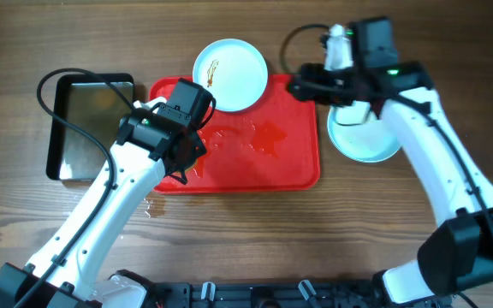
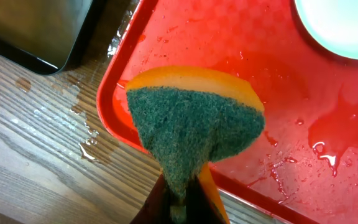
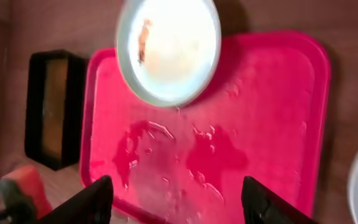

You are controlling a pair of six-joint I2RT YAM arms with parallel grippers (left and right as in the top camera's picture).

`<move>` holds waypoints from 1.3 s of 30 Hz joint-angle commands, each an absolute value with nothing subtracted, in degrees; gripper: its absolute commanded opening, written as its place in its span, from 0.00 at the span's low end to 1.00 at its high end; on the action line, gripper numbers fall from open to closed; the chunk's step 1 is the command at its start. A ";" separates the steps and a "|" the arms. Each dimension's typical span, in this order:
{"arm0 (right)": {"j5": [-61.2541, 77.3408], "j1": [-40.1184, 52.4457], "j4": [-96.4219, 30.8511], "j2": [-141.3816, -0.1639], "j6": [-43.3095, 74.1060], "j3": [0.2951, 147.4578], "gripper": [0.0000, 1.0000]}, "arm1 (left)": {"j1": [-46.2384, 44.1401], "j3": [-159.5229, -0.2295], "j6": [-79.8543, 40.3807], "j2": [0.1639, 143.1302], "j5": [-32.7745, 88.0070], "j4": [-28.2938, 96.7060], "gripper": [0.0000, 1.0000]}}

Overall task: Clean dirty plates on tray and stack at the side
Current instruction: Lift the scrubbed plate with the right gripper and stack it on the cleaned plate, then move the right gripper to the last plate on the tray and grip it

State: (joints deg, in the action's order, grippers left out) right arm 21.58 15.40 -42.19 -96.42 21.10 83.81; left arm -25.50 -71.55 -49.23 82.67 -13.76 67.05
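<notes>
The overhead camera looks straight down from well above, taking in the whole table (image 1: 24, 248). The left wrist camera sits very close, tilted down at the tray's (image 2: 241, 37) left edge (a sponge (image 2: 194, 124) fills its foreground), while the right wrist camera hangs higher, seeing nearly the whole tray; all three share the tray, the plate (image 1: 230, 74) at its far edge and the dark pan (image 1: 92, 124)

Both arms are built of white, rounded link shells joined by black joint housings. The left arm (image 1: 114, 201) has a boxy black wrist block and a thin black cable (image 1: 67, 111) looping off it. The right arm (image 1: 435, 145) shows a small green light (image 1: 392, 71) near its wrist. Its fingers (image 3: 92, 199) are dark and tapered.
</notes>
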 commanded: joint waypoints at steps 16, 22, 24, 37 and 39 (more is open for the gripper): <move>9.80 23.92 -9.93 -129.91 40.56 85.41 0.15 | -25.28 -71.24 -50.19 83.07 -13.91 66.48 0.04; 10.33 25.32 -25.26 -129.75 39.68 85.41 0.04 | -25.28 -71.24 -50.17 83.07 -13.91 66.50 0.04; 13.72 25.32 -31.40 -129.69 34.46 85.41 0.05 | -25.28 -71.24 -50.17 83.07 -13.91 66.48 0.04; 13.04 25.34 -43.75 -129.51 29.87 85.38 0.04 | -25.28 -57.10 -36.21 85.58 -8.71 32.08 0.04; 12.67 25.34 -42.78 -129.51 26.48 85.38 0.04 | -25.28 -56.45 -36.25 88.40 -5.19 25.69 0.04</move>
State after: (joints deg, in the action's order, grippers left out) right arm 20.49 25.19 -43.27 -125.29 29.89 88.36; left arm -25.50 -57.52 -38.06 85.25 -9.85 32.36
